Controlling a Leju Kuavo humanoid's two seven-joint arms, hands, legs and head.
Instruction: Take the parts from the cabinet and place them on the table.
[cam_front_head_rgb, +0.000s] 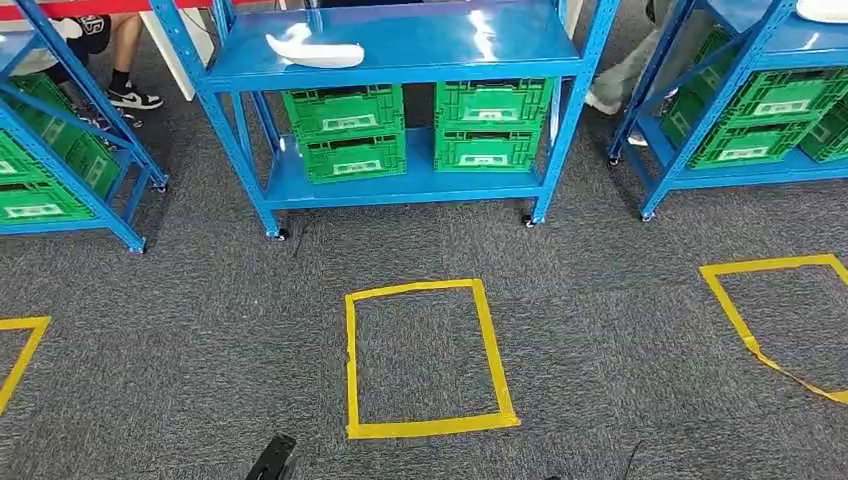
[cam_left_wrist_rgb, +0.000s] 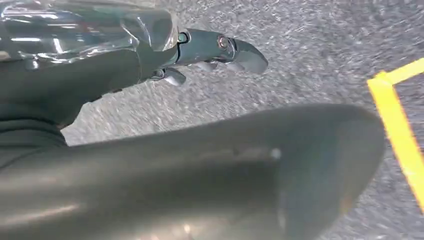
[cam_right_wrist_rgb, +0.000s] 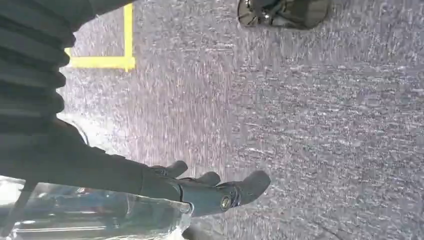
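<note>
A white moulded part (cam_front_head_rgb: 315, 50) lies on the upper shelf of the blue cabinet (cam_front_head_rgb: 400, 65) straight ahead, well beyond the reach of both arms. The edge of another white part (cam_front_head_rgb: 825, 10) sits on top of the blue rack at the far right. My left hand (cam_left_wrist_rgb: 150, 60) hangs over grey carpet with its fingers (cam_left_wrist_rgb: 235, 50) stretched out and nothing in it. My right hand (cam_right_wrist_rgb: 190, 192) also hangs over the carpet, its fingers (cam_right_wrist_rgb: 250, 185) extended and apart, holding nothing.
Green crates (cam_front_head_rgb: 345, 130) fill the cabinet's lower shelf. A yellow tape rectangle (cam_front_head_rgb: 430, 425) marks the carpet before the cabinet, with more tape (cam_front_head_rgb: 745, 320) at right. Blue racks with green crates (cam_front_head_rgb: 40, 175) stand on both sides. People's legs (cam_front_head_rgb: 125, 60) show behind the racks.
</note>
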